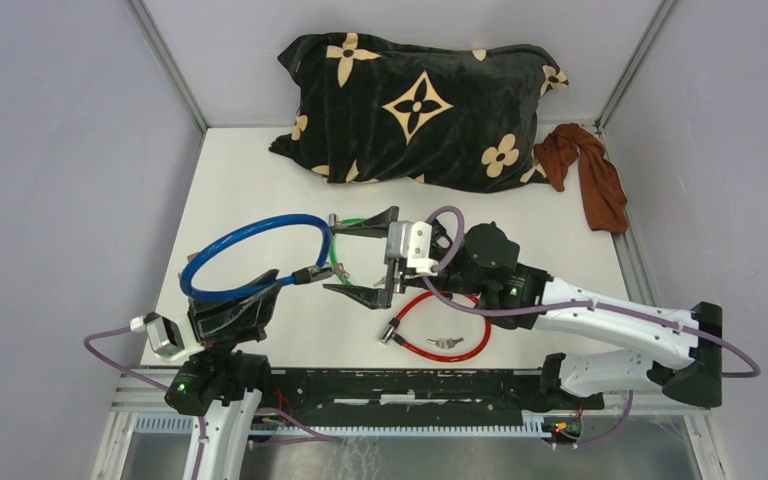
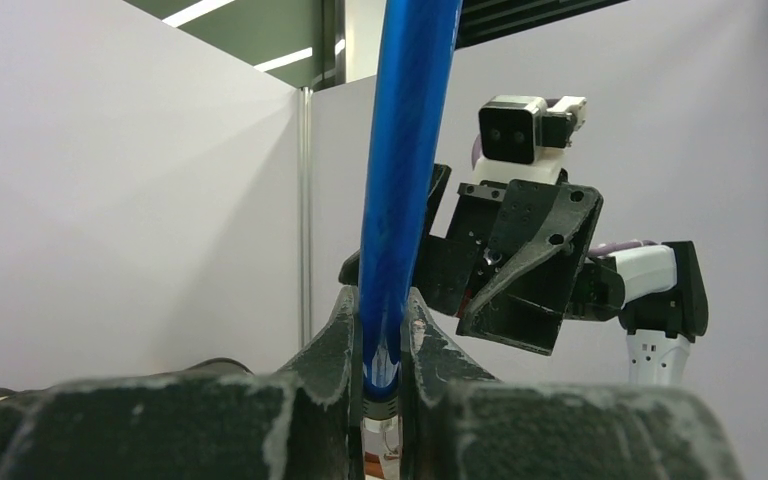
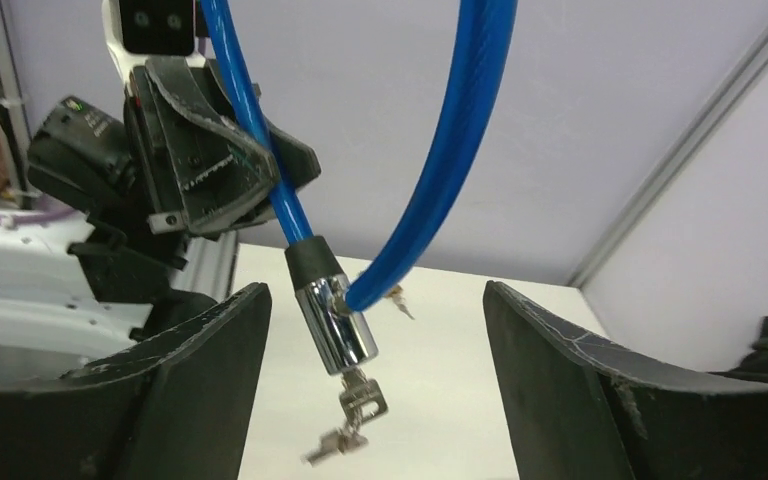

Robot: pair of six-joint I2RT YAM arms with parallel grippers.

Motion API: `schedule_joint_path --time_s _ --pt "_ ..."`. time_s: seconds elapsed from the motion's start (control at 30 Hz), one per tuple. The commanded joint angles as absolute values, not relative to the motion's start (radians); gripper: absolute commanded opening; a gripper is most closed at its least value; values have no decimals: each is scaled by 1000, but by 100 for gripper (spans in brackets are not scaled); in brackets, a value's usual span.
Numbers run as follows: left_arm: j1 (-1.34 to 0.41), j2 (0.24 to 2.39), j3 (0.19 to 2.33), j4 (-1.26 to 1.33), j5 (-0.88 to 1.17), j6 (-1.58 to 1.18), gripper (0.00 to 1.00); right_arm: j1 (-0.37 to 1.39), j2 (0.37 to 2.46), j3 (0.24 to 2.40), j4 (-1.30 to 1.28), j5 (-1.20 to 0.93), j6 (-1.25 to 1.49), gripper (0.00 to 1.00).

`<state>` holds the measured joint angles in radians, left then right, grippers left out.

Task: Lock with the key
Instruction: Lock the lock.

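A blue cable lock hangs in a closed loop above the table. My left gripper is shut on its cable just behind the lock body, and the left wrist view shows the blue cable pinched between the fingers. In the right wrist view, the chrome lock cylinder has a key stuck in its lower end, with a second key dangling blurred from it. My right gripper stands wide open around the cylinder, touching nothing. Its fingers flank the cylinder.
A red cable lock with keys lies on the table under the right arm. A green cable shows by the right gripper. A black patterned pillow and a brown cloth lie at the back.
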<state>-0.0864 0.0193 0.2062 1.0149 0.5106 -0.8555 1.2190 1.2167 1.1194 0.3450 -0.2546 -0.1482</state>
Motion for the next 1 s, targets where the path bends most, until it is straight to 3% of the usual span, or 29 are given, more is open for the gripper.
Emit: schedule_joint_path --time_s 0.0,0.23,0.47,0.57,0.67,0.83,0.9,0.97 --pt "-80 9 210 1042 495 -883 2 1213 1143 1088 214 -249 -358 81" --pt "-80 9 212 1036 498 -884 2 1213 1177 1113 187 -345 -441 76" --pt "-83 9 213 1037 502 -885 2 1175 1205 1212 315 -457 -211 78" --pt "-83 9 215 1037 504 -887 2 1169 1239 1235 352 -469 -122 72" --pt "-84 9 217 1038 508 -890 2 1162 1267 1256 381 -470 -71 61" --pt "-87 9 218 1053 507 -888 2 1144 1288 1228 459 -447 11 13" --pt "-87 9 218 1070 491 -863 2 1144 1310 1216 473 -468 52 3" --pt "-88 9 219 1076 461 -836 2 1144 1333 1197 509 -486 99 0"
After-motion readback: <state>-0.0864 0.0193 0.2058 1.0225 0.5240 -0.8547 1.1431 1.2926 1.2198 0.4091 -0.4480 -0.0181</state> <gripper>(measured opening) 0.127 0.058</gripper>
